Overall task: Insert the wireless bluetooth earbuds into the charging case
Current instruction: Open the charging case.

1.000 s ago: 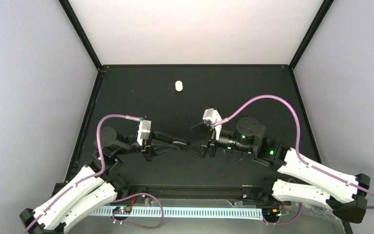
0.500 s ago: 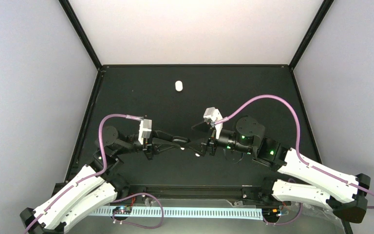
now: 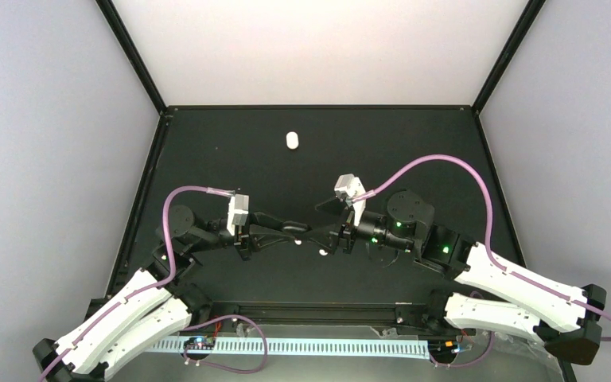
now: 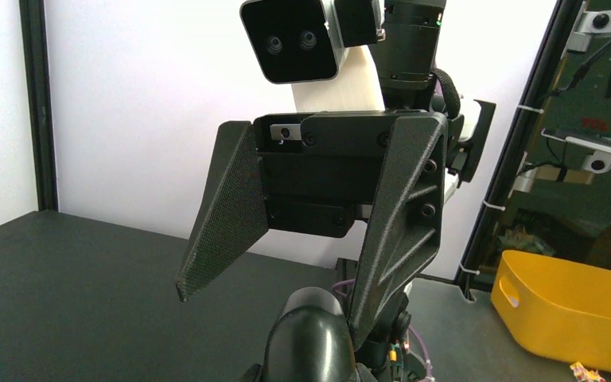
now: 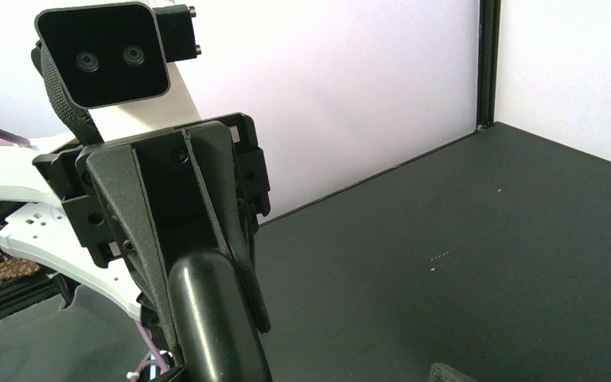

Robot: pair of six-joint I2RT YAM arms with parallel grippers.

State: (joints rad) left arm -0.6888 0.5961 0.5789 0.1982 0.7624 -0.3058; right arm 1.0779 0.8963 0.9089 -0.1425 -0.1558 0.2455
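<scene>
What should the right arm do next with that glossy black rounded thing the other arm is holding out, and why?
Probably ease the right gripper forward until its open fingers straddle the glossy black rounded object. The left gripper is shut on that object and presents its free end, and the right gripper's jaws stand wide, directly facing it, one finger up against its side.

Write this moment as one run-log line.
left jaws: shut | right jaws: open, facing the left jaws | small white oval: far back, apart from both
</scene>
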